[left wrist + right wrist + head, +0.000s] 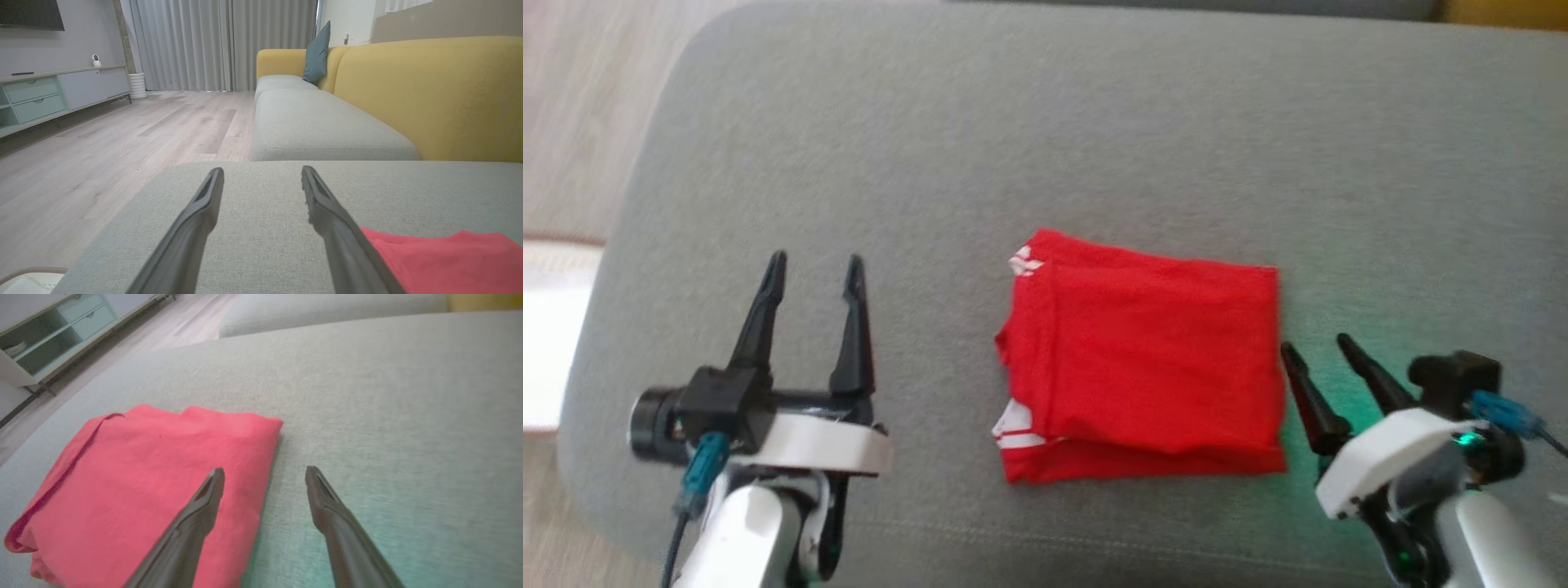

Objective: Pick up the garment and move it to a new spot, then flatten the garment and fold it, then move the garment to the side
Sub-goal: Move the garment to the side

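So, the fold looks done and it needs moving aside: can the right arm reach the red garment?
Probably yes: the right pincer stands open at the right edge of the garment, nothing lying between them.

Even, soft daylight, shadows faint. Head view slightly soft overall; blown-out white patch at frame edge, left of left fingers (pixel 760 318). Green glow on cushion (pixel 1094 122) around right fingers (pixel 1372 377); same tint in rt wrist view, w/ blur. Left wrist view: bkgd sharp, fingers near lens soft.
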Tool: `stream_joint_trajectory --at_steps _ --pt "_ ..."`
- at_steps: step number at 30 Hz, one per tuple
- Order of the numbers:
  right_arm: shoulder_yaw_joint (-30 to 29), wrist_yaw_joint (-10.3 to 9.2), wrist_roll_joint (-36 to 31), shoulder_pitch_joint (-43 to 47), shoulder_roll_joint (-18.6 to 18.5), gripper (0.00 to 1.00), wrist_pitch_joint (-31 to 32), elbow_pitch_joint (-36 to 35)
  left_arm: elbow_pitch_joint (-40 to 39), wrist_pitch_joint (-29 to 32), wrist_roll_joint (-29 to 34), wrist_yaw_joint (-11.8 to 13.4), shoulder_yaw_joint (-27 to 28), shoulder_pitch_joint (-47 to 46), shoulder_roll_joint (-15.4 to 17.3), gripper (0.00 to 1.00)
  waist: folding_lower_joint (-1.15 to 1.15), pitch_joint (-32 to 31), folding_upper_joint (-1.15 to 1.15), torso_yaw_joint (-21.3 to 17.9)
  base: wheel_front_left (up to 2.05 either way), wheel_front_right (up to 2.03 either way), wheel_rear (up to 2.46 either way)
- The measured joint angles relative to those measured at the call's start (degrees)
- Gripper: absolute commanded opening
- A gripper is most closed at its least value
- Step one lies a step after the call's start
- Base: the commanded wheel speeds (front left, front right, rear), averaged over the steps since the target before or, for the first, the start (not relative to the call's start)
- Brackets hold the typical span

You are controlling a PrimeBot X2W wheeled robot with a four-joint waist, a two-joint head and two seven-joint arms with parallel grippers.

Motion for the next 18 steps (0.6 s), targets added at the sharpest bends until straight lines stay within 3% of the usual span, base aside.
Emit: stream_joint_trajectory --at_steps 9,10,11,12,18 --pt "3.2 0.0 3.2 -5.1 0.0 1.0 -0.5 10.9 -0.5 0.0 2.9 -2.6 1.5 -1.4 -3.4 1.0 0.0 3.1 0.0 4.7 0.0 0.0 0.0" --pt "3.4 0.0 3.6 -5.8 0.0 0.65 -0.4 11.5 -0.6 0.0 3.0 -2.9 2.0 -1.4 -3.7 1.0 0.0 3.2 0.0 4.9 0.0 0.0 0.0" --pt "3.5 0.0 3.9 -6.3 0.0 0.13 -0.4 11.8 -0.7 0.0 3.1 -3.1 2.3 -1.4 -3.9 1.0 0.01 3.3 0.0 5.0 0.0 0.0 0.0" --pt "3.7 0.0 4.4 -6.8 0.0 0.0 -0.4 12.1 -0.7 -0.2 3.6 -3.3 2.4 -1.4 -4.1 1.0 0.01 3.4 0.0 5.1 0.0 0.0 0.0" --pt "5.3 0.0 4.9 -6.9 -0.7 0.0 -1.4 12.0 -0.8 -0.4 4.5 -4.7 4.3 -1.3 -5.1 1.0 0.0 3.1 0.0 4.8 0.0 0.0 0.0"
